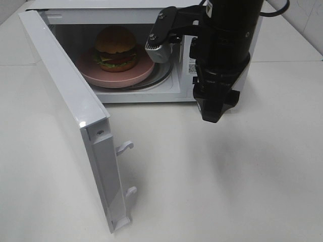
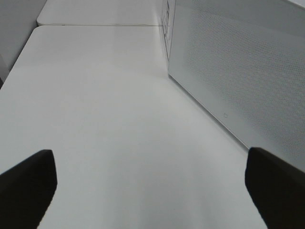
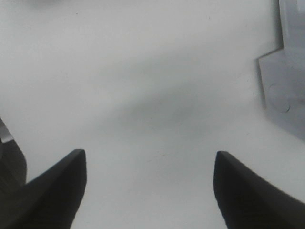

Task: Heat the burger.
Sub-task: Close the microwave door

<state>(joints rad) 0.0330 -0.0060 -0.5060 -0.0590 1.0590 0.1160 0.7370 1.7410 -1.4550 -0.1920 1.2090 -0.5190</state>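
The burger (image 1: pixel 116 49), with a brown bun and green lettuce, sits on a pink plate (image 1: pixel 101 73) inside the open white microwave (image 1: pixel 151 93). The microwave door (image 1: pixel 75 101) is swung wide toward the front left; its outer mesh face shows in the left wrist view (image 2: pixel 238 71). My right gripper (image 1: pixel 211 113) hangs in front of the microwave's right side, pointing down at the table. In the right wrist view it (image 3: pixel 150 186) is open and empty. My left gripper (image 2: pixel 152 191) is open and empty, beside the door's outer face. It is not seen in the high view.
Two latch hooks (image 1: pixel 124 147) stick out from the door's free edge. The white table (image 1: pixel 227 191) extends in front of the microwave. A corner of the microwave (image 3: pixel 286 71) shows in the right wrist view. A table seam (image 2: pixel 95 25) runs behind the left gripper's area.
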